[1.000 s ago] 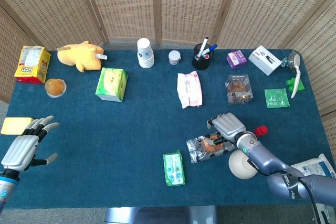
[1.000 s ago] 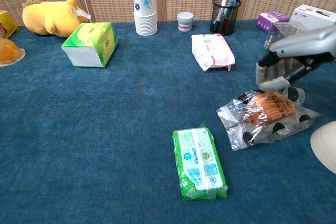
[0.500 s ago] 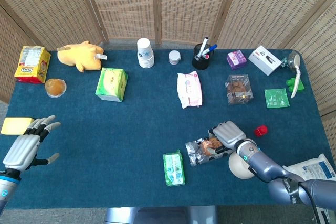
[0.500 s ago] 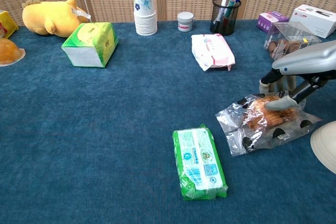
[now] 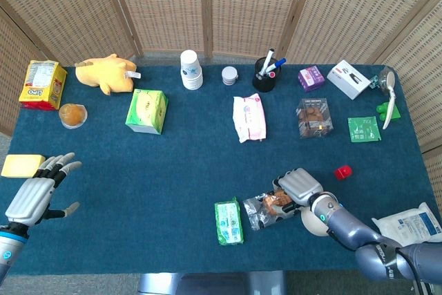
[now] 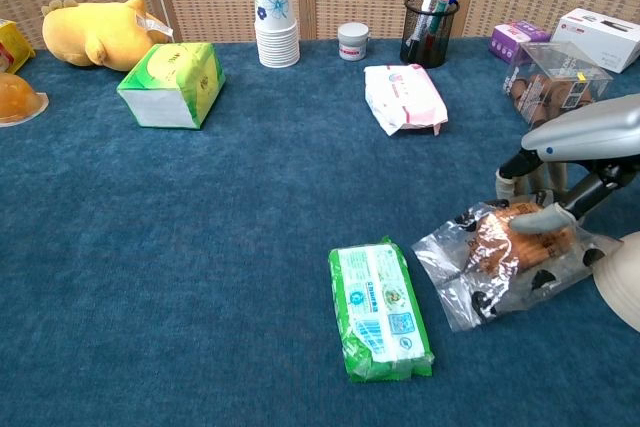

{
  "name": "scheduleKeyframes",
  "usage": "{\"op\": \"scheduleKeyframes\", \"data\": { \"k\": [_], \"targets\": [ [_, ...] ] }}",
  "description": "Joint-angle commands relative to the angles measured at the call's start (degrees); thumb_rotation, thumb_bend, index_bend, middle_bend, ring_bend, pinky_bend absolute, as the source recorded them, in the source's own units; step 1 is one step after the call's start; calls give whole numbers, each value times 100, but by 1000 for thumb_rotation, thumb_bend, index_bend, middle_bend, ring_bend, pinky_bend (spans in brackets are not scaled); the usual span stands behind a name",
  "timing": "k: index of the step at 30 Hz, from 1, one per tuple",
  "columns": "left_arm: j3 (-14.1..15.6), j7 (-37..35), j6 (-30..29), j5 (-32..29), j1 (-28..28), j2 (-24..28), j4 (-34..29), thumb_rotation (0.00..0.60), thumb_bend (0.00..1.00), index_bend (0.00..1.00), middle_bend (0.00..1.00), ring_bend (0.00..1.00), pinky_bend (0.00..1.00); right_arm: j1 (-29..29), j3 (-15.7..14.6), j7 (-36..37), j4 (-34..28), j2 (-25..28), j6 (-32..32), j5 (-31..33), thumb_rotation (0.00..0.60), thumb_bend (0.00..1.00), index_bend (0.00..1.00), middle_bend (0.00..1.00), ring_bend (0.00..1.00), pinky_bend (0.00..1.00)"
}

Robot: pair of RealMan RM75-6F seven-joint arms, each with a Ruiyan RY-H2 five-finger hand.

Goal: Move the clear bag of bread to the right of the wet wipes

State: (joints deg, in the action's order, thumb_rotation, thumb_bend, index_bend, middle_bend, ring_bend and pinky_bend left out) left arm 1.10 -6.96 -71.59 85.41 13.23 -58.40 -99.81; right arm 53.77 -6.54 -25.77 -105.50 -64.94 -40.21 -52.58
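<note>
Since a second ago the right arm has drawn back toward the robot and carried the clear bag of bread with it a short way across the blue tabletop, staying just beside the right edge of the wet wipes. In the head view the bag's near corner lies close to the green pack without clearly touching it, so the placement looks nearly done, though the bag sits slightly further back than the pack.

Judging from its crinkled, glossy film, the bag should be light, limp and slippery; the loose plastic will fold and slide under the fingers, and the brown bread inside would crush under a hard squeeze. The surest hold is over the bread itself, where there is bulk to close on, not the flat empty film at the edges.

Arm and hand: the right forearm reaches in low from the right, with the right hand palm-down over the far end of the bag, fingers curled onto the bread and thumb against its side, holding it. A pale round object sits just beside the bag under the wrist. The left hand hovers at the tabletop's left edge, fingers spread and holding nothing.
</note>
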Motion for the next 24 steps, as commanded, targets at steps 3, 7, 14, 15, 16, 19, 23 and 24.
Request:
{"op": "scheduleKeyframes", "data": {
  "k": [3,7,14,15,16,19,23,24],
  "targets": [
    [14,-25,-25,27,-18,8,7,600,297,141,0,0,0,-34,-71,-95,-184,61,-83,-58,208,376,313,354,304,336],
    [28,-51,-42,50,-32,15,11,600,298,140,0,0,0,-46,-99,-118,-315,91,-96,-64,207,372,312,354,305,336],
    [59,-101,-93,100,-72,35,17,600,298,141,0,0,0,-41,-156,-184,-503,113,-85,-84,209,358,311,355,304,336],
    [65,-104,-95,107,-76,36,19,600,297,141,0,0,0,-41,-166,-196,-518,111,-89,-79,209,357,311,355,304,336],
    [71,-107,-96,115,-79,34,22,600,298,140,0,0,0,-42,-177,-207,-531,108,-91,-68,209,356,309,354,303,336],
    [87,-115,-90,130,-84,36,33,600,298,140,0,0,0,-53,-189,-213,-558,93,-108,-74,208,355,300,355,282,336],
    [61,-135,-148,133,-98,53,32,600,298,140,0,0,0,-122,55,-6,-611,178,-364,-301,209,354,295,354,259,331],
    [57,-132,-165,138,-103,61,24,600,298,140,0,0,0,-148,121,84,-609,221,-411,-378,207,354,294,353,257,328]
  ]
}}
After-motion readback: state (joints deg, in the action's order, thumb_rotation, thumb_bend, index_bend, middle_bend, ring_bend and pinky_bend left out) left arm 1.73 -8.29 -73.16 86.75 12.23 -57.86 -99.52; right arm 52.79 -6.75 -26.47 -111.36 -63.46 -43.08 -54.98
